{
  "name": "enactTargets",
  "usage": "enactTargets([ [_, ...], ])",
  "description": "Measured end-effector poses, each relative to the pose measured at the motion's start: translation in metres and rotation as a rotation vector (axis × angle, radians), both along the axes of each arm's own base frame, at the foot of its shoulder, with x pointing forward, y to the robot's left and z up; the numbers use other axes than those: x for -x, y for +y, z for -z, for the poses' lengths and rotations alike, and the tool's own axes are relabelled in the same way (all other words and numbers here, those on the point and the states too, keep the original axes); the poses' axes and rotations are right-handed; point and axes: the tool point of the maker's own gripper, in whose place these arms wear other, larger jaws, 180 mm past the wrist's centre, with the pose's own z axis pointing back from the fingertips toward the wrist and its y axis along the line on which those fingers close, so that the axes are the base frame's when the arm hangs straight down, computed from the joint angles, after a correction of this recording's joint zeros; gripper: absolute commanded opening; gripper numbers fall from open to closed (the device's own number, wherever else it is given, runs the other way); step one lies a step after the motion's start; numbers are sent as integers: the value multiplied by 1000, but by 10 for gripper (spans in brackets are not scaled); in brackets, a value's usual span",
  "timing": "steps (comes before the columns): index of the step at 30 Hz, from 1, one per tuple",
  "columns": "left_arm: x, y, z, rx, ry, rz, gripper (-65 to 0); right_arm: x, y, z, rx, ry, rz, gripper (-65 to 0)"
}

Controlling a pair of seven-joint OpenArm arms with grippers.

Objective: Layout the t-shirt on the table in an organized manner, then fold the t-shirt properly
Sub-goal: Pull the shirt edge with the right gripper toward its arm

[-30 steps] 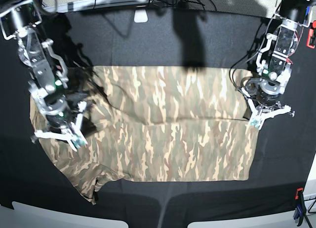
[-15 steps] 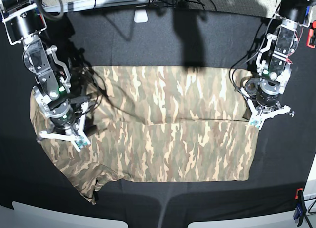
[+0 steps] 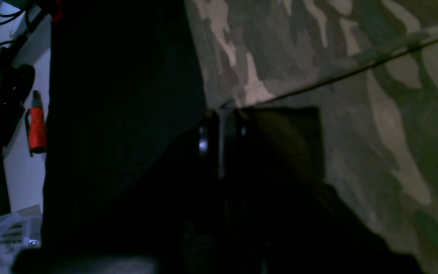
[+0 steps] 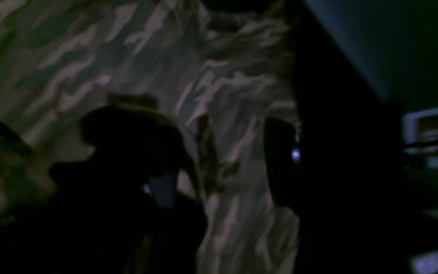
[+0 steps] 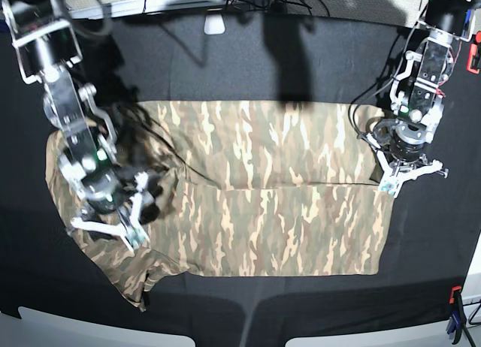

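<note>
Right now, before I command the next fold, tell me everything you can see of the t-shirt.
The t-shirt is soft camouflage fabric in tan, olive, brown and cream, lying on the black table. Most of it is flat, with a fold edge running across its middle. The end under the right gripper is rumpled, a sleeve trailing toward the near table edge. That gripper's jaws stand apart over the cloth. The left gripper is shut at the opposite edge, where the fold line ends.

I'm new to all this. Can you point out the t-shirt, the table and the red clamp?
t-shirt (image 5: 285, 212): base view, middle of the camouflage body.
table (image 5: 316, 61): base view, bare black cloth beyond the shirt.
red clamp (image 3: 36, 129): left wrist view, its red handle.
</note>
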Motion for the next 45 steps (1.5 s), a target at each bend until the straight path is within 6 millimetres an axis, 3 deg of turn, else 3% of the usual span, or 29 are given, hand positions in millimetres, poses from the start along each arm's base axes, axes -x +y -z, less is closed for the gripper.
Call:
enactTargets([
  [3, 0, 0, 0, -1, 2, -1, -650, -3, 26, -26, -88, -40, -64, -314],
  [6, 1, 1, 1, -1, 5, -4, -650, 8, 70, -52, -212, -33, -225, -314],
  [8, 1, 1, 1, -2, 8, -5, -650, 16, 88, -60, -259, -29, -288, -314],
  [15, 1, 1, 1, -2, 8, -5, -650, 32, 72, -33, -109, 125, -311, -314],
  [25, 3, 4, 5, -7, 32, -19, -650, 43, 61, -17, -72, 223, -260, -314],
  [32, 4, 4, 6, -8, 37, -22, -650, 57, 9, -4, 60, 274, -218, -314],
  [37, 4, 4, 6, -9, 37, -22, -650, 95, -36, 20, 143, 407, -192, -315],
  [41, 4, 4, 6, -8, 37, -22, -650, 123, -82, 26, 317, 526, -230, -315],
  [43, 4, 4, 6, -9, 37, -22, -650, 135, -95, 26, 350, 576, -254, -315],
  [45, 3, 4, 5, -8, 36, -22, -650, 145, -94, 26, 320, 622, -299, -334],
])
